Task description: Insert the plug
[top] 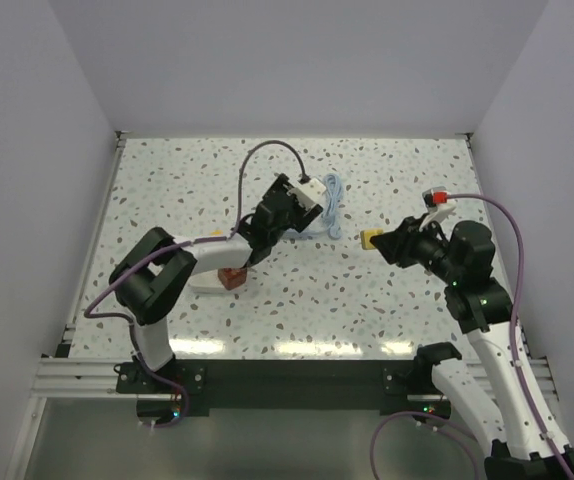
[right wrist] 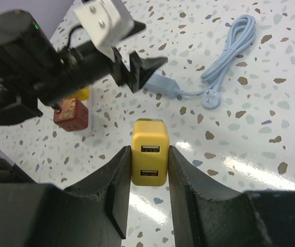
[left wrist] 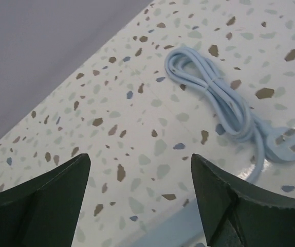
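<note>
My right gripper (right wrist: 148,167) is shut on a yellow two-port USB plug (right wrist: 148,153) and holds it above the table; in the top view the plug (top: 371,239) is right of centre. A white power strip (top: 207,283) lies at the left with a red-brown plug (top: 231,278) in it; both show in the right wrist view, the strip (right wrist: 88,123) and the red-brown plug (right wrist: 70,113). My left gripper (left wrist: 140,159) is open and empty, hovering over the table next to a coiled light-blue cable (left wrist: 214,87).
The light-blue cable (top: 332,215) lies in the middle of the table, its round plug end (right wrist: 211,98) toward the right gripper. The left arm (right wrist: 39,67) reaches between the power strip and the cable. White walls enclose the table on three sides.
</note>
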